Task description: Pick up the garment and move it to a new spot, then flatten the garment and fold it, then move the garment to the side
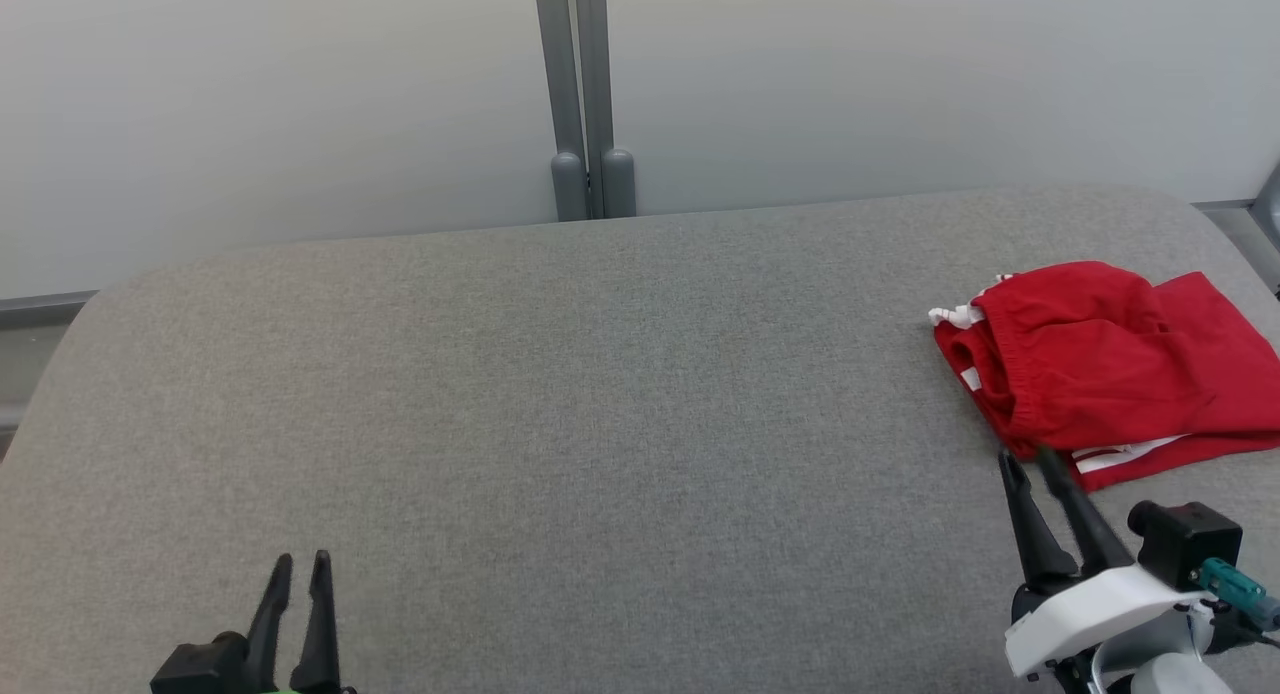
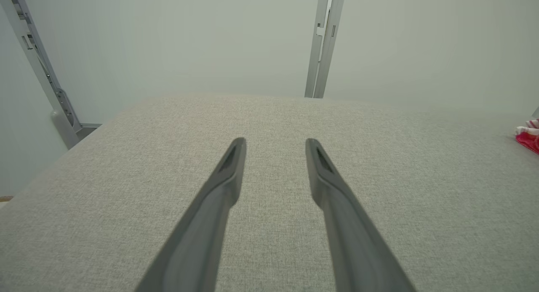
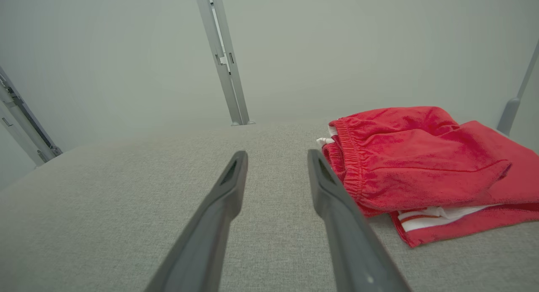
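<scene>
Now: layered red garment beside an open right gripper

Loosely doubled over, the red garment [image 1: 1100, 359] rests on the grey table [image 1: 600, 424], with a white-striped layer peeping out underneath. That fits shorts bundled and waiting to be lifted as well as shorts folded and set aside; I cannot tell which. A pinch at the garment's near-left corner could catch the top layer alone, and the stack would likely peel apart. A push there could slide it toward the table edge close on the garment's right. The right gripper [image 1: 1027, 456] sits at that near-left corner, fingers spread and empty; whether it touches cloth I cannot tell. The left gripper [image 1: 302, 559] hangs well to the garment's left, fingers parted a little, holding nothing
</scene>
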